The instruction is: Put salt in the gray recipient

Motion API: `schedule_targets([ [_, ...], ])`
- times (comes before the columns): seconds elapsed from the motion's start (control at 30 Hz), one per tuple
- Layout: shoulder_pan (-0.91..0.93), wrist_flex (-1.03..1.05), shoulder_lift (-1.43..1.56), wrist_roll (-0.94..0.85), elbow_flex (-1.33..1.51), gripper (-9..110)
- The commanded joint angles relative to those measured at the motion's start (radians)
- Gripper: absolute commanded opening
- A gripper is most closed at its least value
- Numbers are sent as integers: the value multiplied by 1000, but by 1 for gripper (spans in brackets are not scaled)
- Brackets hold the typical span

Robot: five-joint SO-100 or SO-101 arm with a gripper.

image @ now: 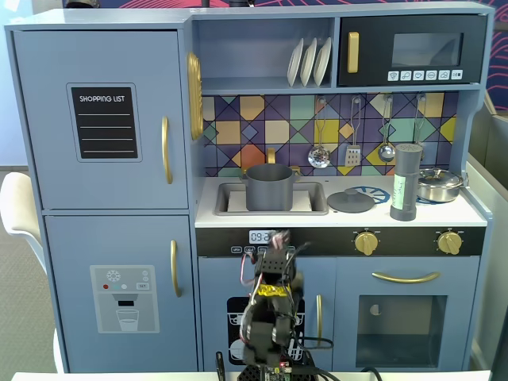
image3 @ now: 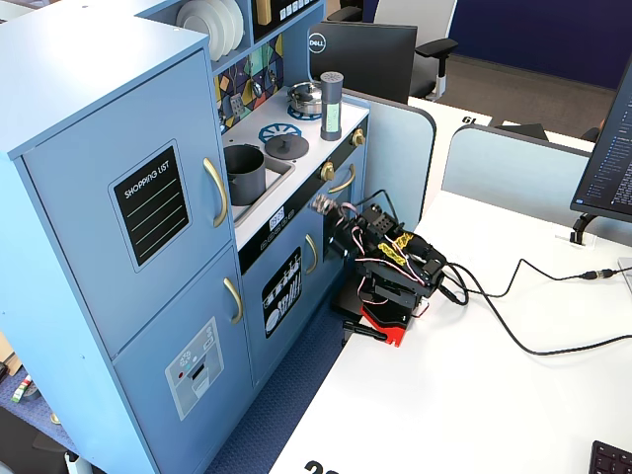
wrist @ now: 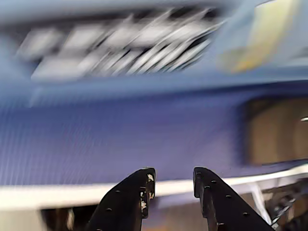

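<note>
The salt [image: 406, 181] stands up tall on the bench [image: 476, 214] of the blue toy kitchen [image: 103, 238], at about 3 o'clock from the gray recipient [image: 269, 186] and well apart from it. The gray recipient sits in the sink [image: 313, 208]. A flat round gray lid [image: 351, 201] lies on the bench between the two. A shiny steel pan [image: 439, 184] sits just beside the salt at its 3 o'clock. Spoons and a spatula [image: 353, 155] hang on the wall at 12 o'clock from the lid, and white plates [image: 309, 62] stand on the shelf above. The robot arm [image: 270, 317] is folded low in front of the kitchen, below the bench and the gold knobs [image: 366, 243]. Its jaws [wrist: 171, 185] are a little apart and hold nothing; the wrist view is blurry and shows the lower kitchen front, the dark blue floor and the white desk edge. In a fixed view from the side, the arm [image3: 395, 272] sits on a white desk [image3: 474, 395] with black cables [image3: 533, 296] running away from it
</note>
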Motion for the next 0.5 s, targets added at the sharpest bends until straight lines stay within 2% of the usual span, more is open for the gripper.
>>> schedule_targets([
  [0.0, 232, -43, -233, 20, -308, 3],
  [0.07, 350, -71, -336, 75, -434, 6],
  [0.2, 532, -173, -462, 164, -626, 0],
  [0.27, 591, -327, -488, 169, -663, 0],
  [0.37, 640, -673, -502, 176, -634, 0],
  [0.47, 664, -825, -543, 104, -660, 1],
])
